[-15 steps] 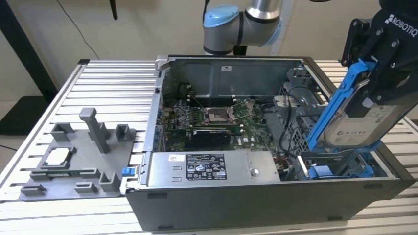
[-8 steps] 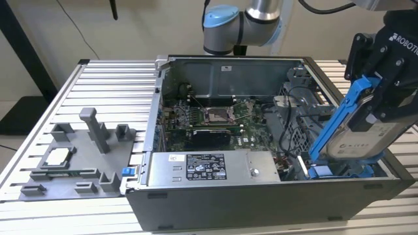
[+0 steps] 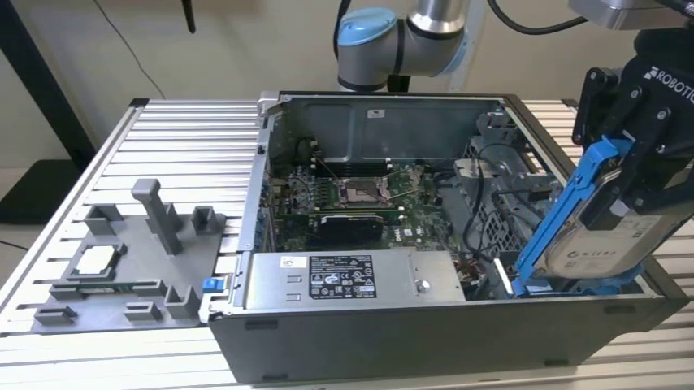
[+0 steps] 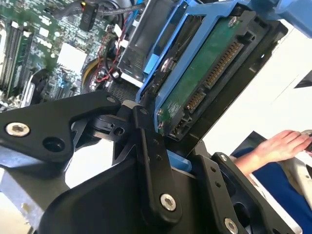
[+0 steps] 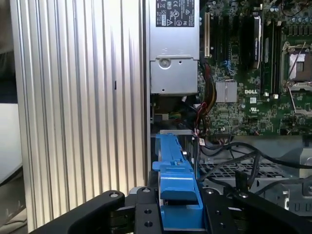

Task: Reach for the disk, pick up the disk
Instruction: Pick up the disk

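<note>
Exterior view: an open grey metal computer case (image 3: 434, 325) is lying on a ribbed aluminium table (image 3: 162, 130), exposing a green motherboard (image 3: 358, 195) and a boxy silver power supply (image 3: 347, 280) with a printed label. On the exterior view's right, the black gripper (image 3: 635, 175) is clamping the disk (image 3: 602, 240), a flat silver-grey slab with a white label edged by a bright blue plastic frame; the disk is standing tilted on edge, its lower end sitting at the case's corner. On the exterior view's left, a matte grey moulded fixture (image 3: 130, 276) is carrying a small square silver chip (image 3: 96, 260) and an upright grey post (image 3: 158, 215). The arm's pale blue-capped joint (image 3: 375, 41) is hanging behind the case. Second wrist view: the disk (image 4: 204, 83) is showing its green circuit-board underside and a black connector row, with the blue frame running along its edge; black bolted gripper links (image 4: 151, 165) are pressing against it from both sides. A person's hand (image 4: 282, 146) and a blue sleeve (image 4: 273, 180) are resting beyond. First wrist view: the blue frame edge of the disk (image 5: 175, 195) is sitting pinched between the black fingers (image 5: 141, 214), above the ribbed table (image 5: 78, 97), the power supply (image 5: 173, 53) and the motherboard (image 5: 253, 87) with loose black cables (image 5: 229, 151).
</note>
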You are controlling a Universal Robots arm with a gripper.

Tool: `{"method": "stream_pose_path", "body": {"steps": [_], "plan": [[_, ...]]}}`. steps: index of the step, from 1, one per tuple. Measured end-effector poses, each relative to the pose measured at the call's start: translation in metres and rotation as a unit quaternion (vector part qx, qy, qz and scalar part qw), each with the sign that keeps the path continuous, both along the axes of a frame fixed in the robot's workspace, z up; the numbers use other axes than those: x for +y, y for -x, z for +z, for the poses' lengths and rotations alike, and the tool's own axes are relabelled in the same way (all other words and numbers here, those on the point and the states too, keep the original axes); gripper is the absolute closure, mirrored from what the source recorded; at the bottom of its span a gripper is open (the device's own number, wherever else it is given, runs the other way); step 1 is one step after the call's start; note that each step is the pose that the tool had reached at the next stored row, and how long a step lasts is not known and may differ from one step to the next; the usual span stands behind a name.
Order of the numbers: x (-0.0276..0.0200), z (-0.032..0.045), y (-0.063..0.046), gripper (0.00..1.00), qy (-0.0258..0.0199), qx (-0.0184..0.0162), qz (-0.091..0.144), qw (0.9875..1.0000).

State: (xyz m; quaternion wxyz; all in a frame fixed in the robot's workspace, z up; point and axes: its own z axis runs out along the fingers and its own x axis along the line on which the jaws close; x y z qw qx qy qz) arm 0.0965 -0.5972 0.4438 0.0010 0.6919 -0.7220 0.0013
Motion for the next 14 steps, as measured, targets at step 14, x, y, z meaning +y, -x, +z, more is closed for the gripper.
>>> {"method": "stream_pose_path", "body": {"steps": [14], "plan": [[0.0020, 0.0000, 0.0000, 1.00, -0.0050, 0.0000, 0.001, 1.0000]]}}
